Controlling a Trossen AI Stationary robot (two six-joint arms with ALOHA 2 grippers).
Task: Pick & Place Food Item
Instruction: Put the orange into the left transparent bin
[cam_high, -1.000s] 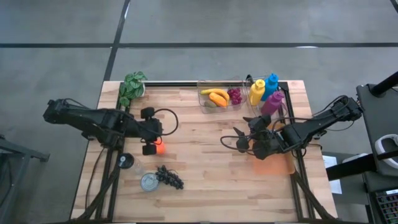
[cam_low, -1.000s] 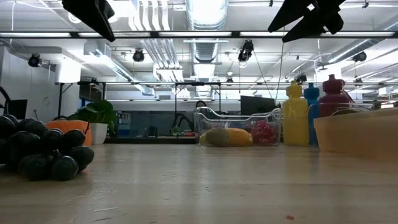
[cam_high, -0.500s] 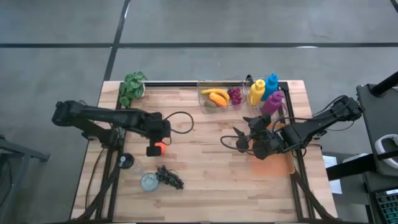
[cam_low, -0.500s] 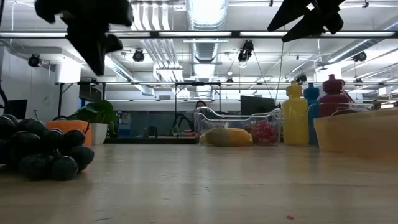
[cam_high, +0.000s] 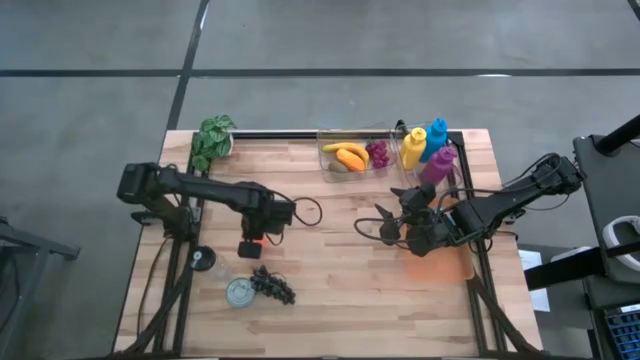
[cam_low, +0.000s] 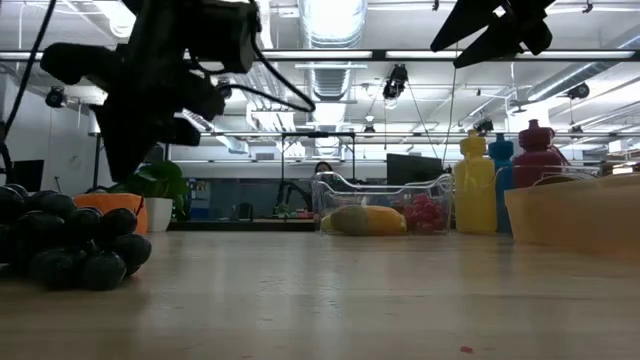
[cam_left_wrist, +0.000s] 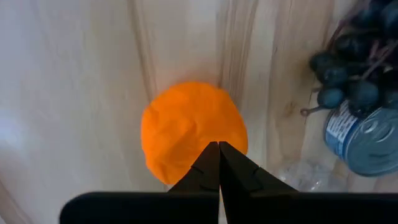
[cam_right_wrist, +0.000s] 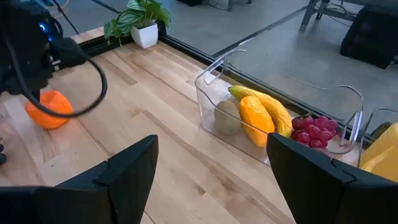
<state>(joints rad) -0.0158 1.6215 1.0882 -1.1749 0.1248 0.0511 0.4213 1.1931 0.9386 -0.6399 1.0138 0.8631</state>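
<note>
An orange round food item (cam_left_wrist: 180, 124) lies on the wooden table, left of centre; in the high view only a sliver of the orange item (cam_high: 259, 240) shows under my left arm. My left gripper (cam_left_wrist: 217, 149) is shut, points down and stands right over the orange's top. My right gripper (cam_right_wrist: 211, 143) hangs open above the table's right half (cam_high: 385, 228), with nothing between its fingers. My left gripper has its shut fingertips (cam_left_wrist: 219, 163) over the near part of the orange's top (cam_left_wrist: 208, 134), coming from above and pointing down. I cannot tell whether they touch it. The orange rests on the table.
Dark grapes (cam_high: 272, 285) and a tin can (cam_high: 240, 292) lie close by, toward the near edge. A clear bin (cam_high: 352, 155) with a banana and other fruit, coloured bottles (cam_high: 425, 145) and a plant (cam_high: 213, 140) line the far edge. A tan container (cam_high: 437, 265) sits at the right.
My left gripper has moved slightly toward the table's near side, come down over the orange item, and tipped from slanting to pointing nearly straight down. The orange has stayed in place. My right arm has kept still.
</note>
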